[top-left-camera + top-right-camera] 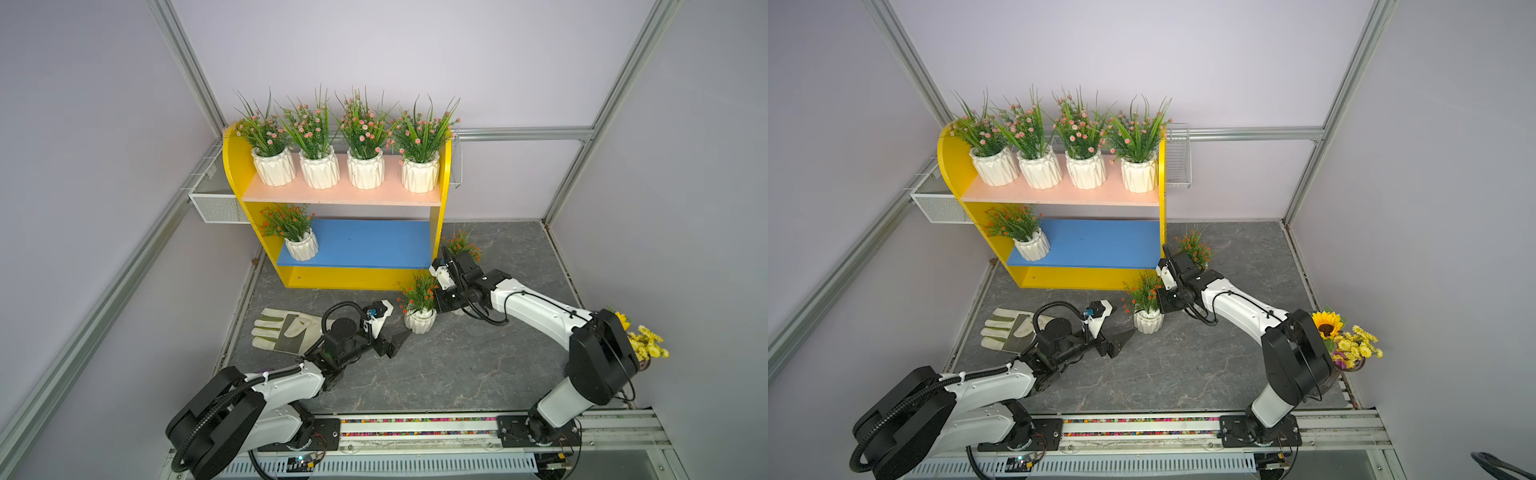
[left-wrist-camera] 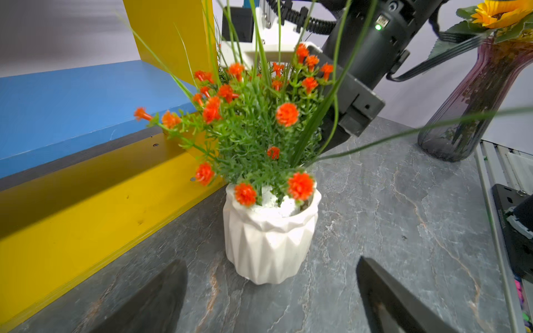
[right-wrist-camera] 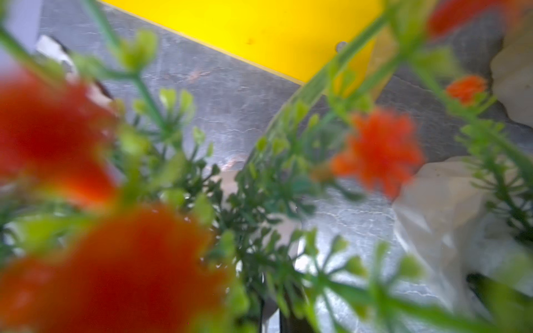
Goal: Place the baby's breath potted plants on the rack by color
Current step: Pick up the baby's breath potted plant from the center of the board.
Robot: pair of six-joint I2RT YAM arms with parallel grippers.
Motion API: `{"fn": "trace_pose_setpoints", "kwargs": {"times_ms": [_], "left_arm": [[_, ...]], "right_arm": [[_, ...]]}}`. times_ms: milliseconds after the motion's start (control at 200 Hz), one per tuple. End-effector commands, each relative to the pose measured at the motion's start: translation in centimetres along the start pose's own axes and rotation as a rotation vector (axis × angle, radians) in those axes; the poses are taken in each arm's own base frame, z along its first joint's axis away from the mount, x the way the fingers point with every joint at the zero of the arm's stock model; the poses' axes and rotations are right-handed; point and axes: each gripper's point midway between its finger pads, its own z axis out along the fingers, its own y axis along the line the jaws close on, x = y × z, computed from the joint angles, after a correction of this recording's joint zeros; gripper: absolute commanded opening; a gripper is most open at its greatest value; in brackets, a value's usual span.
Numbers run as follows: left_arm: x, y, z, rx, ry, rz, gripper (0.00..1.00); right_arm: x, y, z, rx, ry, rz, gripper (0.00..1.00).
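Left tool (image 1: 398, 343) spread wide, empty, just short of the white faceted pot of orange-red blossoms (image 2: 269, 242) on the grey marbled table (image 1: 457, 365). Right tool (image 1: 436, 307) pressed together amid orange-red sprigs; whether it pinches them cannot be told.

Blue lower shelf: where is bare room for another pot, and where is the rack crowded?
The blue lower board is bare from the orange-flowered pot at its left end to the right side panel. The pink upper board is crowded: four pink-flowered pots in a row.

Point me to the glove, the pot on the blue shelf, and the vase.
glove (image 1: 270, 332): a top view, on the fingers.
pot on the blue shelf (image 1: 302, 248): a top view, on its white wall.
vase (image 2: 467, 115): left wrist view, on its glass body.
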Motion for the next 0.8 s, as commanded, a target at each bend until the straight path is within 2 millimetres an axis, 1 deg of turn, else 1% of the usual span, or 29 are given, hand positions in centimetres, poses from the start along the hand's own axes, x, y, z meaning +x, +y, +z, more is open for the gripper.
{"fn": "trace_pose_setpoints", "kwargs": {"times_ms": [0, 135, 415, 575, 795], "left_arm": [[-2.2, -0.3, 0.6, 0.016, -0.066, 0.044, 0.94], [-2.5, -0.6, 0.7, 0.022, -0.074, 0.051, 0.94], [-2.7, -0.8, 1.1, 0.022, -0.076, 0.061, 0.94], [-2.7, -0.8, 1.4, 0.027, -0.066, 0.063, 0.94], [-2.2, -1.1, 2.0, 0.048, -0.047, 0.054, 0.94]], "right_arm": [[-2.2, 3.7, -3.1, -0.114, -0.086, -0.069, 0.11], [-2.1, 5.0, -3.9, -0.132, -0.093, -0.098, 0.11], [-1.6, 7.5, -4.3, -0.164, -0.084, -0.15, 0.11], [-1.3, 8.6, -4.7, -0.183, -0.091, -0.168, 0.11], [-1.3, 9.4, -5.2, -0.199, -0.104, -0.183, 0.11]]}}
